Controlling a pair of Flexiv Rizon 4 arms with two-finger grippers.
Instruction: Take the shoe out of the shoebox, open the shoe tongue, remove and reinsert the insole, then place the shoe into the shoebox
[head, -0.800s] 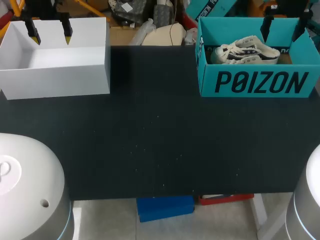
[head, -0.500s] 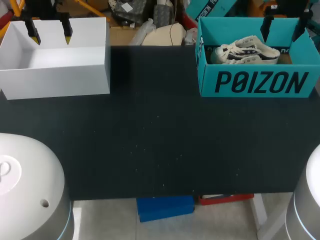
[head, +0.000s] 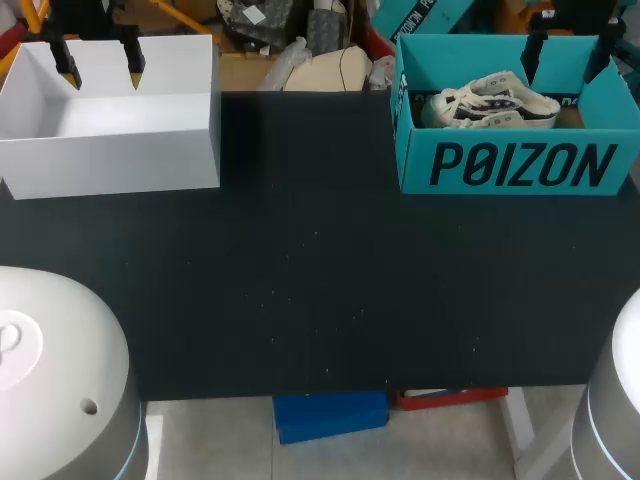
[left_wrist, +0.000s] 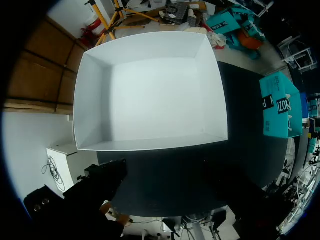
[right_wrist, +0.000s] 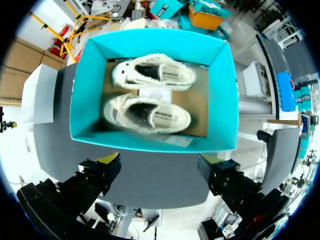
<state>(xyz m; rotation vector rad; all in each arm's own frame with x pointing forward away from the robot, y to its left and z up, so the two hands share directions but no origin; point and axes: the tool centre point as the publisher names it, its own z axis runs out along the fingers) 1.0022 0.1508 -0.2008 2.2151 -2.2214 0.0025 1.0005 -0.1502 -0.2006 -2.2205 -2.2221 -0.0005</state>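
Nothing has moved since the earlier frames: both arms and both boxes sit exactly as they did. From the head view, the left tool (head: 100, 68) hangs over the white box (head: 110, 150) at the surface's (head: 320, 290) far left corner, fingers spread wide and empty, while the right tool (head: 567, 55) hangs over the teal shoebox (head: 515, 165) at the far right corner. The left wrist view looks straight down into the white box, which holds nothing; the tool's dark fingers stand well apart above its near wall, gripping nothing. The right wrist view looks down into the shoebox, where two pale shoes lie side by side, a shoe (right_wrist: 149, 115) nearer the tool and a second shoe (right_wrist: 155, 75) by the far wall, with a small card (right_wrist: 157, 93) between them. The right tool's yellow-tipped fingers are wide open above the box's near wall, touching nothing. I judge the task to be at its very first step, with no shoe lifted yet. The next move would call for the right tool to descend inside the walls, straddle the nearer shoe across its width, and close without catching its neighbour.
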